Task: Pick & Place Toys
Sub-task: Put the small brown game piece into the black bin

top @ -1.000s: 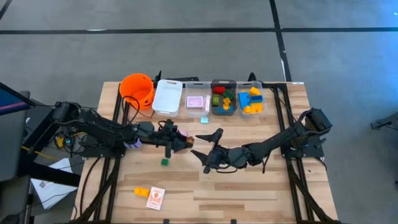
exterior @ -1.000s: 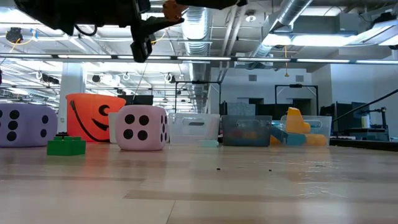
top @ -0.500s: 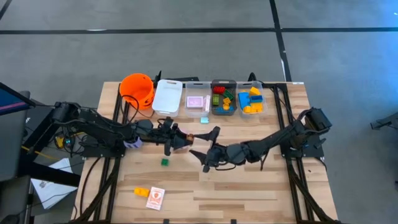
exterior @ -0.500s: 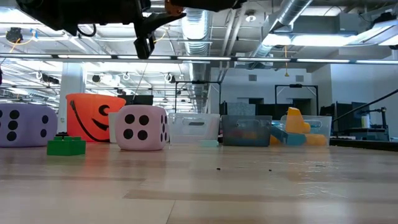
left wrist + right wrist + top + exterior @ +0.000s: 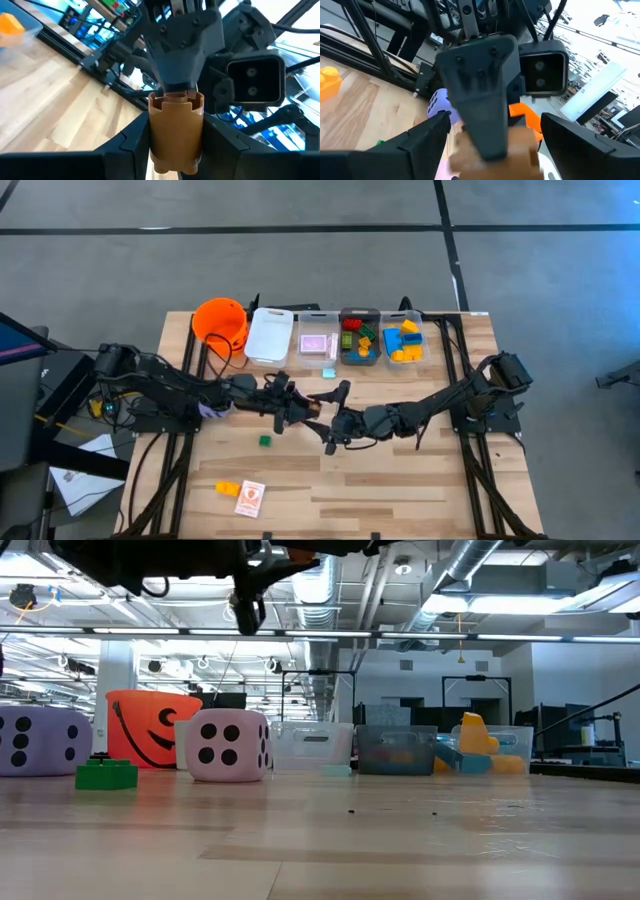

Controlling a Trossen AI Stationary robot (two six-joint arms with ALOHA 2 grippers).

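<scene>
I have the left gripper (image 5: 303, 412) lifted above the middle of the table (image 5: 400, 480), its fingers (image 5: 125, 145) clamped on a brown brick (image 5: 176, 129) that stands upright between them in the left wrist view. The right gripper (image 5: 335, 418) sits nose to nose with it, just right of it at the centre of the high view, jaws spread wide on either side of the left gripper's tip and gripping nothing that I can make out; whether it touches the brick I cannot tell. Below and left of the pair, a green brick (image 5: 265, 441) lies alone on the wood, and in the low view it sits at the left beside a purple die (image 5: 38, 741) and a pink die (image 5: 229, 745). Toward the lower left of the high view lie an orange brick (image 5: 227, 489) and a pink and white card (image 5: 250, 497) side by side. Along the upper edge of the table stand the orange bucket (image 5: 220, 324), a white bin (image 5: 269, 336), and three clear bins (image 5: 361, 311) holding cards and sorted bricks.
</scene>
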